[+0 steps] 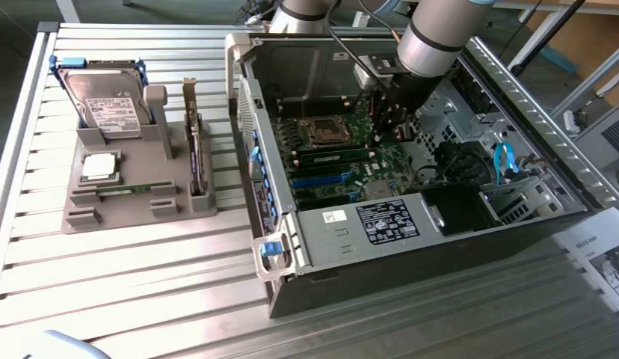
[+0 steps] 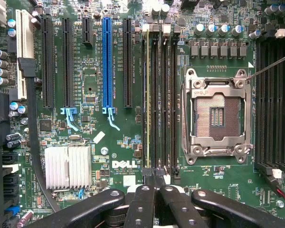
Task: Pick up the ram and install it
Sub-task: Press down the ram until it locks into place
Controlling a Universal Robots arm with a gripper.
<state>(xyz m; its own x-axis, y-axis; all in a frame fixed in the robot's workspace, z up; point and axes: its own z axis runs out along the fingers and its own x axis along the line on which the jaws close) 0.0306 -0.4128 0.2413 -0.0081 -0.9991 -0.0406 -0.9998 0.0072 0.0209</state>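
**Exterior view: open computer case and parts holder on the desk**

- Computer case (image 1: 289, 258): lying open on the slatted desk (image 1: 140, 277). Holds the motherboard (image 1: 374, 161), with its empty processor socket (image 1: 327, 132), and a grey power supply box (image 1: 387, 221) at the near wall.
- Arm (image 1: 439, 34): reaches down inside the case, to the right of the socket.
- Parts holder (image 1: 120, 198): grey, well apart from the case toward the exterior view's left. Holds an upright hard drive (image 1: 108, 101), a square silver processor (image 1: 100, 166) and an upright card (image 1: 195, 149).
- Ram (image 2: 147, 95): in the wrist view, standing on edge in a memory slot beside the socket (image 2: 217, 116).
- Claw (image 2: 153, 175): clenched, its tips at the end of the ram.
- Neighbouring slots (image 2: 167, 95): vacant, closely spaced.
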